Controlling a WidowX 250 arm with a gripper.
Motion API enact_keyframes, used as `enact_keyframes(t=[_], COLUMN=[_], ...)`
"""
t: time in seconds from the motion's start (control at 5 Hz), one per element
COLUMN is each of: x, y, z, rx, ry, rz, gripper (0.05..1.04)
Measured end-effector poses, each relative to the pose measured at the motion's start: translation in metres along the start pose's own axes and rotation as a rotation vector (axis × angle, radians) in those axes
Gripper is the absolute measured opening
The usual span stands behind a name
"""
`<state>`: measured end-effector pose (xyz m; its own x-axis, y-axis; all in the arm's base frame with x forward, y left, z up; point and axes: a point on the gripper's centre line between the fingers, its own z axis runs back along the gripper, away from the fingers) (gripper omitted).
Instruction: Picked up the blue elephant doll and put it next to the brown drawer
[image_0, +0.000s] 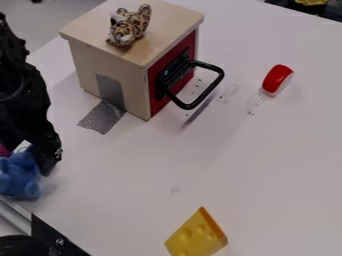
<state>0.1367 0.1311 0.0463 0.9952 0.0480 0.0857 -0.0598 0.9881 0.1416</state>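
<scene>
While a flat white table (254, 165) lies underneath, the boxy tan wooden drawer (110, 62) has a red front and bent black handle (215, 84). The black metal gripper (27, 159) is at the left, by the fuzzy blue elephant doll (19, 179); whether it squeezes the doll is too hard to tell. The doll is probably light, squashy and not slippery or easy to break, so its tummy is best to grab. The yellow cheese wedge (195, 237) has round dents; the spotty furry toy (129, 26) is smaller.
</scene>
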Motion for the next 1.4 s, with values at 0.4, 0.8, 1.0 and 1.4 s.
enact_keyframes(t=[0.4,0.8,1.0,1.4], x=[-0.002,-0.003,0.001,0.055], y=[0.007,0.009,-0.004,-0.068], z=[-0.024,-0.026,-0.01,0.049], rx=[-0.008,0.016,0.033,0.047], ry=[0.073,0.102,0.118,0.12], rz=[0.042,0.078,0.067,0.142], gripper=[0.968,0.402,0.224,0.139])
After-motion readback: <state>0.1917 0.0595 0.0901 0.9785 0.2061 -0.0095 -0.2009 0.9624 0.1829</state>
